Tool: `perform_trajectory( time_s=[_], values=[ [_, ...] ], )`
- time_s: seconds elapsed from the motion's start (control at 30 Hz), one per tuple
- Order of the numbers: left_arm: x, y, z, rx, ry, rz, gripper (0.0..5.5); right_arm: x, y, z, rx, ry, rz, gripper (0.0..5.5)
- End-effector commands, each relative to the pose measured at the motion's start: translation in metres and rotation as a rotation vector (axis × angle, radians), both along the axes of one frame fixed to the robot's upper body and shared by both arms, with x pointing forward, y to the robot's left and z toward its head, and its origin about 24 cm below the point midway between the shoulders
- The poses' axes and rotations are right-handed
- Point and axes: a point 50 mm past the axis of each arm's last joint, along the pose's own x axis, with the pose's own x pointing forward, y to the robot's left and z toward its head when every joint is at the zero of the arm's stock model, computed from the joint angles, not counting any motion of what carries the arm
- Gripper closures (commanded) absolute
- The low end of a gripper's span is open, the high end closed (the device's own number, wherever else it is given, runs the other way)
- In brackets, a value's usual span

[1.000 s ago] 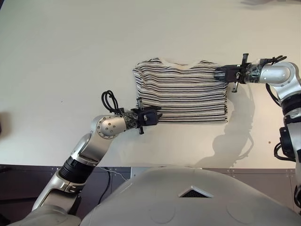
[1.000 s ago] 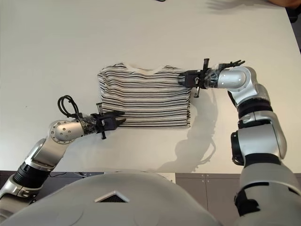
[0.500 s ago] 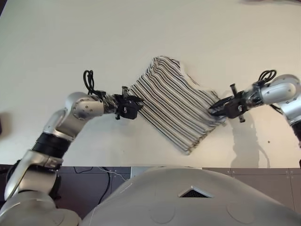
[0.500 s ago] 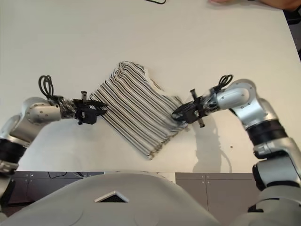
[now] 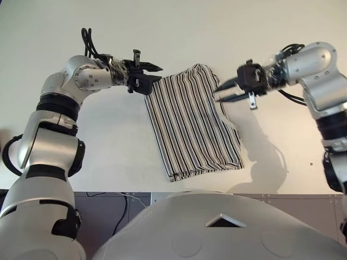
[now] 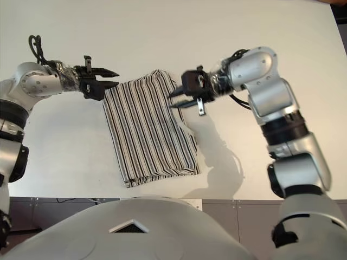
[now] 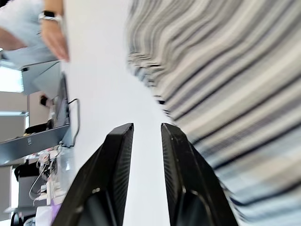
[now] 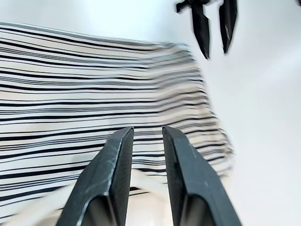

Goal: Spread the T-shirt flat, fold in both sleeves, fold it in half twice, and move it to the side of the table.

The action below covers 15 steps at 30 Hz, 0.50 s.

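Left hand [image 5: 156,74], right hand [image 5: 221,94] open, flanking T-shirt [image 5: 192,130] far end.

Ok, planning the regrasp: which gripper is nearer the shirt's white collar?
The right gripper, beside the T-shirt's collar edge; the left gripper sits at the opposite far corner.

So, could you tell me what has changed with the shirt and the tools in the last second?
The shirt was swung a quarter turn, so its long side now runs away from the robot. The left tool went from the near-left corner to the far-left, the right tool came inward; both have let go. The shirt stays folded on the table.
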Motion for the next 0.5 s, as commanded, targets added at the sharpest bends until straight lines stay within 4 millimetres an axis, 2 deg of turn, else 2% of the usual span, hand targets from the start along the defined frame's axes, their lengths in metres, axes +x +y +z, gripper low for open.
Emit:
perform_trajectory(
  time_s=[0.03, 0.1, 0.23, 0.33, 0.4, 0.5],
  values=[
    [0.008, -0.006, 0.016, -0.293, -0.003, 0.150, 4.44, 0.025, 0.005, -0.033, -0.048, -0.063, -0.119, 4.39],
    [0.000, -0.007, 0.016, -0.422, 0.013, 0.203, 4.44, 0.029, 0.006, -0.051, -0.090, -0.047, -0.172, 4.39],
    [-0.021, -0.015, 0.019, -0.525, 0.048, 0.243, 4.44, 0.029, -0.005, -0.077, -0.220, -0.068, -0.240, 4.39],
    [-0.026, -0.014, 0.025, -0.528, 0.045, 0.280, 4.44, 0.039, -0.022, -0.073, -0.305, -0.178, -0.315, 4.39],
    [-0.029, -0.009, 0.025, -0.501, 0.038, 0.303, 4.44, 0.045, -0.042, -0.067, -0.388, -0.243, -0.365, 4.39],
    [-0.033, -0.005, 0.024, -0.454, 0.028, 0.313, 4.44, 0.047, -0.063, -0.061, -0.445, -0.266, -0.401, 4.39]
  ],
)
